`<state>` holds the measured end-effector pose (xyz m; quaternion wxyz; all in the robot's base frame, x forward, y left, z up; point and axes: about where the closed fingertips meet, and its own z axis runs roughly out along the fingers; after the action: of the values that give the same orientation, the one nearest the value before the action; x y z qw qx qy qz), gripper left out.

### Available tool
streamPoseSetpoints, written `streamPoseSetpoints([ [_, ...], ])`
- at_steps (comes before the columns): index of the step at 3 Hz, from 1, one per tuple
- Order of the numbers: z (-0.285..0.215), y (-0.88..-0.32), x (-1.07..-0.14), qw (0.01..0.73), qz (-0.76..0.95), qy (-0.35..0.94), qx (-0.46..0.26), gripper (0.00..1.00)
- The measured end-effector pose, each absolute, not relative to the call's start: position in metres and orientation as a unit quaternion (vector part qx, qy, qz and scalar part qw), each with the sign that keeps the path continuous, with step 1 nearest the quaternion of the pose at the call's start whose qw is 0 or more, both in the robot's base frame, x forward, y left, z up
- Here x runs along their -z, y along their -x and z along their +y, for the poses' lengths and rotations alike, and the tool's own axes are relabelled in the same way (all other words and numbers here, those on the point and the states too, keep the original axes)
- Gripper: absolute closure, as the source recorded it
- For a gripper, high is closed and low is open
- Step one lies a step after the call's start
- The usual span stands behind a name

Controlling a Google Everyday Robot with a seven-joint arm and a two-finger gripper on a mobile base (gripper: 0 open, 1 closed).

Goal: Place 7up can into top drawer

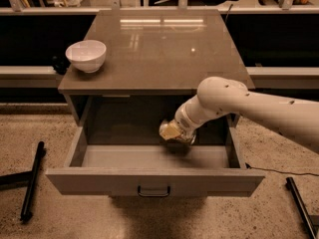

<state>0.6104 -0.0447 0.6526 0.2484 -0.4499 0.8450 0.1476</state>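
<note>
The top drawer (99, 181) is pulled wide open, with a pale grey floor and a small dark handle (153, 191) at the centre of its front panel. My white arm comes in from the right and reaches down into the drawer. My gripper (179, 133) is inside the drawer, right of its middle and near the back. It is opening to let go of the 7up can (169, 130), which shows as a small whitish-silver cylinder tilted on its side. The can is just above the drawer floor, with a shadow under it.
A white bowl (86, 55) stands at the front left of the brown cabinet top (164, 44). Black poles lie on the speckled floor at the left (32, 180) and the right (300, 205). A dark shelf runs behind the cabinet.
</note>
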Motion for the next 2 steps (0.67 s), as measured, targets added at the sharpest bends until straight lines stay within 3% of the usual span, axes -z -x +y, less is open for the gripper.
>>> streamPoseSetpoints([
  [1, -0.045, -0.611, -0.655, 0.252, 0.846, 0.445, -0.150, 0.00],
  [2, -0.060, -0.599, -0.668, 0.261, 0.849, 0.433, -0.154, 0.00],
])
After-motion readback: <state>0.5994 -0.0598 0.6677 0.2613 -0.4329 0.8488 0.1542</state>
